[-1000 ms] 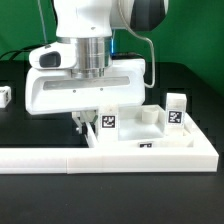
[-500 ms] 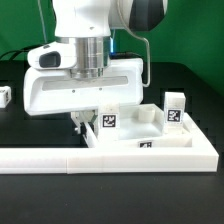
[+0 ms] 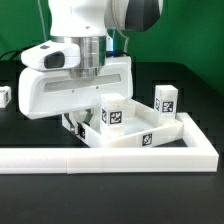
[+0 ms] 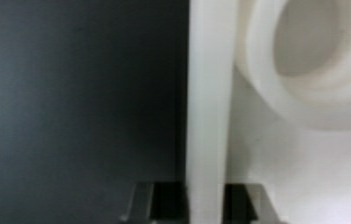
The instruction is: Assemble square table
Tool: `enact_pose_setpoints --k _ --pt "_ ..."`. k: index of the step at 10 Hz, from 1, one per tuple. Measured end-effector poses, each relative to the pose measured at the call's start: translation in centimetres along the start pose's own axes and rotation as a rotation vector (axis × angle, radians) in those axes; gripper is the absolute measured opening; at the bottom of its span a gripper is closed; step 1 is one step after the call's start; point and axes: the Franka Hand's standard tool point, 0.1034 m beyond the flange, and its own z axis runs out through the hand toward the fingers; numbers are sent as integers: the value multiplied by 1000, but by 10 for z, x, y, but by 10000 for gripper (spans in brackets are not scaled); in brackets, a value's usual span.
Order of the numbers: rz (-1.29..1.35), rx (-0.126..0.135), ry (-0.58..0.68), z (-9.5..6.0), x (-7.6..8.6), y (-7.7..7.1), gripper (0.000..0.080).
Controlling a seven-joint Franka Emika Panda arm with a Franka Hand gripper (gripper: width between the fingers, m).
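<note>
A Panda arm (image 3: 85,25) bends low over the black table (image 3: 25,135) during assembly of a square table. I am that arm, and my hand fills the middle of the exterior view. The long white barrier (image 3: 100,157) runs across the front. The tabletop (image 3: 150,128), a white tray with raised walls, lies flat just behind it, a little skewed to it. I cannot tell whether the two touch.

One tagged leg (image 3: 112,113) stands upright at the tray's end nearest my hand. A second leg (image 3: 166,98) stands at its far side, toward the exterior view's right. Each stands inside the tray. A small white block (image 3: 5,95), probably another leg, sits well apart at the exterior view's left edge.

My gripper (image 4: 204,200) is clamped across the tabletop's thin wall (image 4: 207,100), with one dark fingertip (image 4: 161,200) on each face and a corner hole (image 4: 341,50) close by.

I judge the tabletop to be hard, light plastic, stiff enough to move as one piece. It is smooth, so it may pivot or slip in a two-point pinch. The wall is the only place I can grip it, best partway along a side and seated deep. Any leg resting on it could topple if the tray jerks. The legs themselves look light and rigid, best pinched on opposite flat faces
</note>
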Motion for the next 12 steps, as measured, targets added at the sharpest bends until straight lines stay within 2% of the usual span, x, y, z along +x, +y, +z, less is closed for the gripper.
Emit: enact_pose_setpoints --k 3,7,10,12 --pt "-164 -14 -2 -3 7 0 58" --pt "-504 -34 -12 -8 27 1 58" --pt "-654 -38 -24 -7 24 4 58" --pt "-756 -41 -34 -7 28 -1 58"
